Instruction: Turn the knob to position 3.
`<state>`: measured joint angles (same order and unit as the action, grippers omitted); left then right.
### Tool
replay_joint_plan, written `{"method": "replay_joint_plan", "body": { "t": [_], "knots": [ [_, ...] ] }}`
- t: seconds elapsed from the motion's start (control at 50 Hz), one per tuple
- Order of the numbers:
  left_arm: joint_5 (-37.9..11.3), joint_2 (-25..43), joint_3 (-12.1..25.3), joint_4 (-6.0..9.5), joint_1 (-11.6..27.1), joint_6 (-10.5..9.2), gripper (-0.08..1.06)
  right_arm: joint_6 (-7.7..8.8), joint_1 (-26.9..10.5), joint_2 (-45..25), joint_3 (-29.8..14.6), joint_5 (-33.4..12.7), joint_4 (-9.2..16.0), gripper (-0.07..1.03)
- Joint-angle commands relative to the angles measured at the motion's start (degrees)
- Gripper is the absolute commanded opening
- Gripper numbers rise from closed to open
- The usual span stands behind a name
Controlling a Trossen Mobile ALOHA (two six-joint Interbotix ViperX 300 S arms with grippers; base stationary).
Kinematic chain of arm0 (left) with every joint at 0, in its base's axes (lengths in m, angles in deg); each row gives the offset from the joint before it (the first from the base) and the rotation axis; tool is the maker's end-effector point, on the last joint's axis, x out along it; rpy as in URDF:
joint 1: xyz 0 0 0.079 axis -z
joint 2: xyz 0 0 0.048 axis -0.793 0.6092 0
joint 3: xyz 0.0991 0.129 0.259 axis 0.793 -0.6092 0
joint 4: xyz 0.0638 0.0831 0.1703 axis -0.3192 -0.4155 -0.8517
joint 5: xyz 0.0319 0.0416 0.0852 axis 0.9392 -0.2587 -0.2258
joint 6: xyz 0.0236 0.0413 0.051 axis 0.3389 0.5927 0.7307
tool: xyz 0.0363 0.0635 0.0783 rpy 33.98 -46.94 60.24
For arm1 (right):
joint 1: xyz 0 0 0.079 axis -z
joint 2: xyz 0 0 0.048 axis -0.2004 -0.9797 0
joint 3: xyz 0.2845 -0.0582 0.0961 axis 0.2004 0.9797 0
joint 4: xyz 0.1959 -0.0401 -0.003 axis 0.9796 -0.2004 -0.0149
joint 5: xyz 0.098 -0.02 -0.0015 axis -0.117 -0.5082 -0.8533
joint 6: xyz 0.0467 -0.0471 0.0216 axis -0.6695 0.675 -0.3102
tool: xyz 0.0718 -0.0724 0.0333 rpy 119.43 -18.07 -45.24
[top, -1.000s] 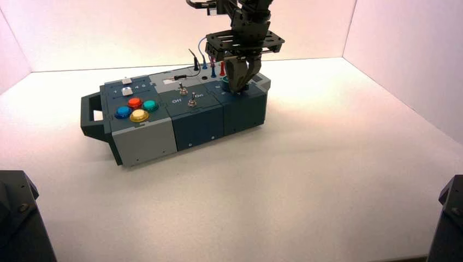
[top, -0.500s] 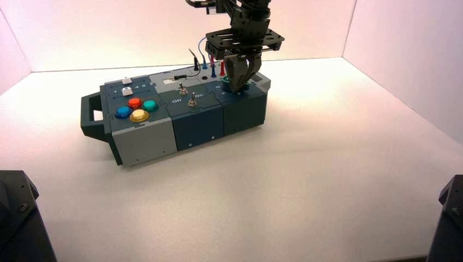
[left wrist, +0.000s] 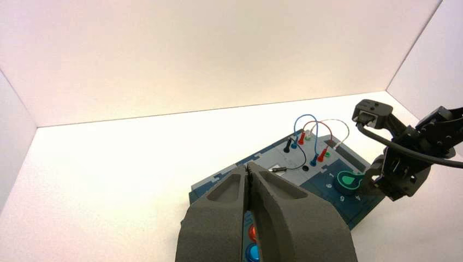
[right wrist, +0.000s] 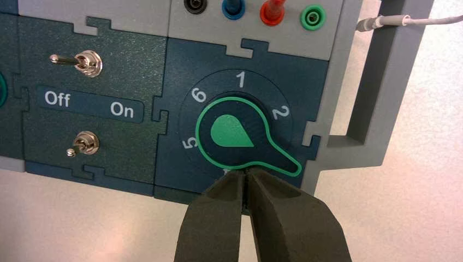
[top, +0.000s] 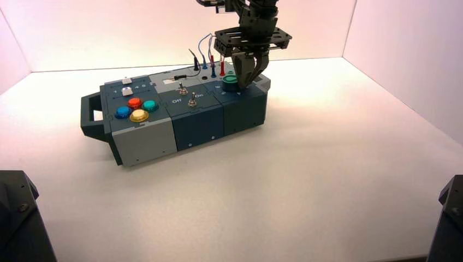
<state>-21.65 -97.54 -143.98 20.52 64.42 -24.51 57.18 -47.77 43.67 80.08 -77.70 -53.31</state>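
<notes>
The box (top: 180, 112) stands on the white table (top: 306, 180), turned at an angle, its sockets holding black, blue and red plugs (right wrist: 271, 12); one green socket (right wrist: 313, 16) is bare. The right gripper (top: 247, 76) hangs just above the box's right end, jaws clenched on nothing, tips beside the knob (right wrist: 238, 137). The knob sits in its numbered dial on the right end, pointed tip aimed past the 2, where a 3 would lie. The left gripper (left wrist: 250, 183) is held high, away from the box, jaws pressed together, empty.

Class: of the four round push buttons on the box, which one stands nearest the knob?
The teal button: it sits on the cluster's knob side, unlike red, blue and yellow.
</notes>
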Motion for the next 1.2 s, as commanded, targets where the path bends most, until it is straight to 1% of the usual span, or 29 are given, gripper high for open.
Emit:
{"method": "replay_joint_plan", "body": {
  "t": [0.02, 0.82, 1.2],
  "knots": [
    [0.35, 0.62, 0.79, 0.00, 0.00, -0.35, -0.03, 0.09, 0.00, 1.23, -1.67, 0.26, 0.18, -0.03],
    [0.35, 0.62, 0.79, 0.00, 0.00, -0.26, -0.03, 0.09, -0.88, 1.23, -1.76, 0.00, 1.23, -0.02],
    [0.35, 0.53, 0.79, 0.00, 0.00, -0.26, -0.03, 0.09, -0.97, 0.97, -3.08, -0.53, 1.41, -0.02]
  ]
}}
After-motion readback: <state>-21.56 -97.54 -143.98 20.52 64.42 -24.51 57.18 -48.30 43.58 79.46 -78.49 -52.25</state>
